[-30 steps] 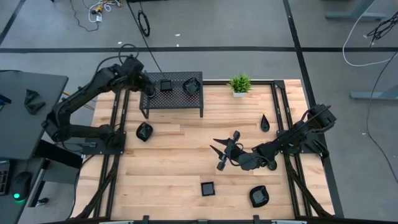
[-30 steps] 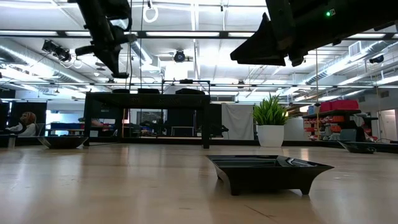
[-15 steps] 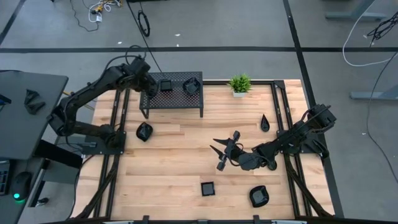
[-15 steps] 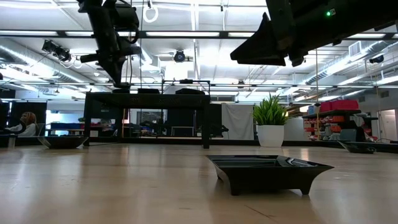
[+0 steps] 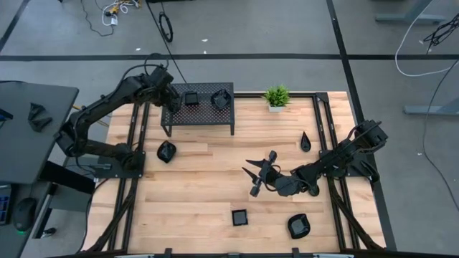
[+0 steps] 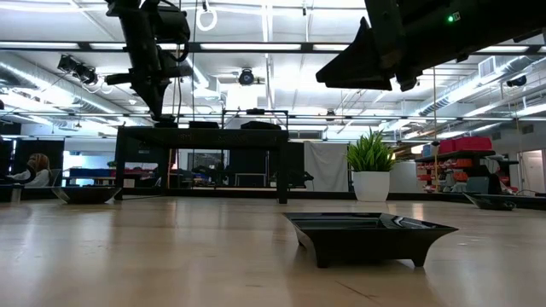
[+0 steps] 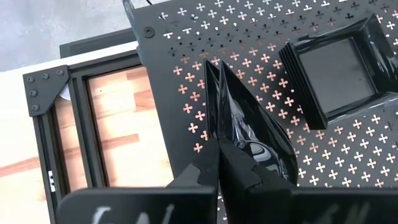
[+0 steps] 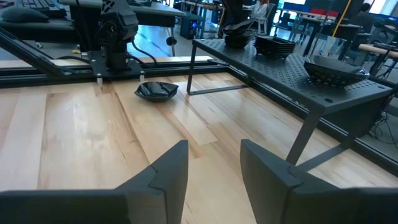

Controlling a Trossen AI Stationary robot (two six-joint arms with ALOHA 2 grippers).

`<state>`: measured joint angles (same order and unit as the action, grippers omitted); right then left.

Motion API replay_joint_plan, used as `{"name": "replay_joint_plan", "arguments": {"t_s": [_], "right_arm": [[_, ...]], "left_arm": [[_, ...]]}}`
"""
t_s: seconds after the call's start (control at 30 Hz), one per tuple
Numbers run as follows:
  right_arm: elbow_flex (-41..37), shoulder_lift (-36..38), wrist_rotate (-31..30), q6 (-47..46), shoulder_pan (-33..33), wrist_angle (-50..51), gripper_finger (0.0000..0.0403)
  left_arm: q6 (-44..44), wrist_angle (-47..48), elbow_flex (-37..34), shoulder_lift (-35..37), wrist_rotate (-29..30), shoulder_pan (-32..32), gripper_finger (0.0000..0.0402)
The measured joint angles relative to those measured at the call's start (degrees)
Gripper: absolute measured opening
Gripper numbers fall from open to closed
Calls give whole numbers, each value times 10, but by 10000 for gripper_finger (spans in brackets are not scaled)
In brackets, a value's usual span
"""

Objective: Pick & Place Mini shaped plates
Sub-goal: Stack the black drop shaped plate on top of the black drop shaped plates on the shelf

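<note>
Grips a teardrop plate point(image 7: 244, 118) in the left pincer point(image 7: 217, 167), fingers pinched narrow on its wide end, with the plate standing on edge and its tip pointing away from the pincer. Hangs over the end of the perforated rack point(image 5: 201, 116), just under the pincer; cannot tell whether plate and rack touch. Shows a stack of square plates point(image 7: 339, 67) on the rack just beside the held plate, and a rounded plate point(image 5: 221, 99) farther along the rack, beyond that stack. Shows pale scrawled marks on the pincer's own body at the wrist picture's edge, too blurred to read.

Holds the right pincer point(image 5: 252, 179) part open and empty, low over the wooden table point(image 5: 208, 186), well apart from the left one. Leaves a second teardrop plate point(image 5: 305, 141) behind this pincer beside its arm, a lone square plate point(image 5: 239, 217) and a rounded-square plate point(image 5: 298, 227) off to one side nearer the table's front, and a blob plate point(image 5: 166, 152) far ahead of the open fingers point(image 8: 166, 169), on the table below the rack's end. Shows a potted plant point(image 5: 276, 97) at the table's far edge beside the rack.
</note>
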<state>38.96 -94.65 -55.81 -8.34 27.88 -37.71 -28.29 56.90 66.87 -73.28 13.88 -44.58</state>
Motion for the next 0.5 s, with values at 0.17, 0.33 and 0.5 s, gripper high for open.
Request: {"name": "replay_joint_plan", "arguments": {"t_s": [0.17,0.33,0.5], "right_arm": [[0,0,0,0,0,0,148],[0,0,0,2,0,0,148],[0,0,0,3,0,0,148]], "left_arm": [[-11,-6,-5,-6,0,2,10],[-12,-33,-32,-6,-9,2,8],[-11,-44,-35,-6,-6,2,13]]}}
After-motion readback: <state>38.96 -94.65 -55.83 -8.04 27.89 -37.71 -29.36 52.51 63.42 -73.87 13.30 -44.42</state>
